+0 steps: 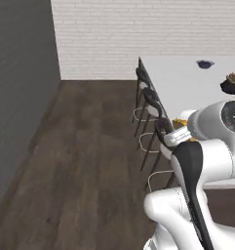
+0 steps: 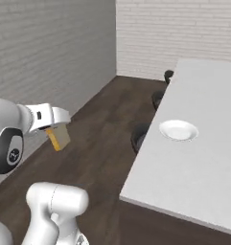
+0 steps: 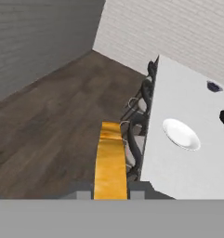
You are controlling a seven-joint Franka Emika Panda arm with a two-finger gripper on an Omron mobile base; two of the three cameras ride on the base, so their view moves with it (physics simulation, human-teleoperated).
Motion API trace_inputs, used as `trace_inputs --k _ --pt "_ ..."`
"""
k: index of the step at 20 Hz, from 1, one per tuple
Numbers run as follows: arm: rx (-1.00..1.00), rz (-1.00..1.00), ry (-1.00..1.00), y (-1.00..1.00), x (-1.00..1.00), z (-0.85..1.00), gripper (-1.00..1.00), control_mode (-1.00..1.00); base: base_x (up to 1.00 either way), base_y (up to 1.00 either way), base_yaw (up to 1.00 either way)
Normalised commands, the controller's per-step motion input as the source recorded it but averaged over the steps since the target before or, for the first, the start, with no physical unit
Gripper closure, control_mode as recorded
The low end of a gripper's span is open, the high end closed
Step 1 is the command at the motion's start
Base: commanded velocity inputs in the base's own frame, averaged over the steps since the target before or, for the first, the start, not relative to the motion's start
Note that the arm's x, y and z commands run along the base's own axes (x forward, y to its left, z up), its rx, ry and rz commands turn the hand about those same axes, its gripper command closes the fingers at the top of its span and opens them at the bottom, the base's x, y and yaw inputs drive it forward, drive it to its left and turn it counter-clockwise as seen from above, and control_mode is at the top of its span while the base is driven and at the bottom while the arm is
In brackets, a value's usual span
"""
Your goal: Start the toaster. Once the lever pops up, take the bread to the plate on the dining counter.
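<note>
Gripper [image 2: 58, 128]: carried in the air over the dark wood floor [image 1: 85, 161], off the long edge of the dining counter [image 2: 193, 172]; jaws clamped on the bread [image 2: 58, 137], which hangs below the hand in the right base view, tilted, tan face and golden-brown crust showing. In the hand view the bread [image 3: 110, 162] rises edge-on from between the fingertips as an orange-brown band, its far end reaching toward the row of stools. In the left base view a small part of the crust [image 1: 179, 122] shows behind the arm's white body. Plate [image 2: 179, 129]: round, white, shallow rim, lying flat on the dining counter near the long edge that faces the floor, nothing on it; well apart from the bread. In the hand view the plate [image 3: 181, 133] sits to the right of the slice, just inside the counter's near edge. Dining counter: pale grey-white top, running away toward the white brick wall [image 2: 184, 33]. Stools [image 1: 150, 105]: dark backs with thin metal legs, lined along the counter's long edge on the floor side; several in a row. Small potted plant: on the counter toward its far side, in a black pot. Small dark object [image 1: 205, 64]: farther along the counter top, near the wall end; too small to tell what it is. Grey wall [image 1: 21, 73]: borders the floor on the side opposite the counter.
</note>
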Motion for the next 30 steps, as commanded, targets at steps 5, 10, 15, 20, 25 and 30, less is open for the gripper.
trace_inputs --k 5,10,15,20,25,30 --pt "0.00 0.00 0.00 0.00 0.00 0.00 1.00 1.00 0.80 0.63 -0.67" --pt "0.00 0.00 0.00 0.00 0.00 0.00 1.00 1.00 0.69 0.72 -0.68" --pt "0.00 0.00 0.00 0.00 0.00 0.00 1.00 1.00 0.57 0.79 -0.65" --pt "0.00 0.00 0.00 0.00 0.00 0.00 1.00 1.00 0.48 0.89 -0.61" --pt "0.00 0.00 0.00 0.00 0.00 0.00 1.00 1.00 0.46 1.00 -0.57" --pt "0.00 0.00 0.00 0.00 0.00 0.00 1.00 1.00 0.46 0.99 -0.56"
